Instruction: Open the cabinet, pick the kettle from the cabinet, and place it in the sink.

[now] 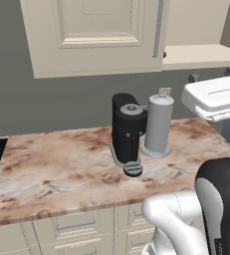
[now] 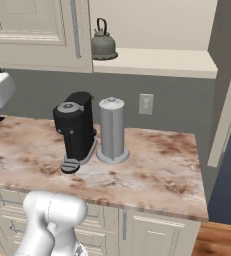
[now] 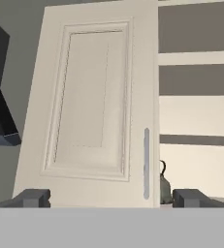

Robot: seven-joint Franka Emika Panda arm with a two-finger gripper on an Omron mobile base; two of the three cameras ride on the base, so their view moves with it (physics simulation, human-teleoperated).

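The pincer (image 3: 111, 198) is released, jaws spread wide and empty, facing the cabinet (image 3: 91, 101) door, presumably so the bar handle (image 3: 146, 163) fits between them. The kettle (image 3: 165, 190) sits beyond, on the exposed shelf just past that handle.

no readable text, labels or signs

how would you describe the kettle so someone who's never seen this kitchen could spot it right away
Look above the marble counter to the cream wall cabinet, whose right side stands open. On its bottom shelf, just right of the closed door's silver handle, sits the kettle. It is small, squat and grey-green with an arched wire handle, unlike the tall black coffee machine below.
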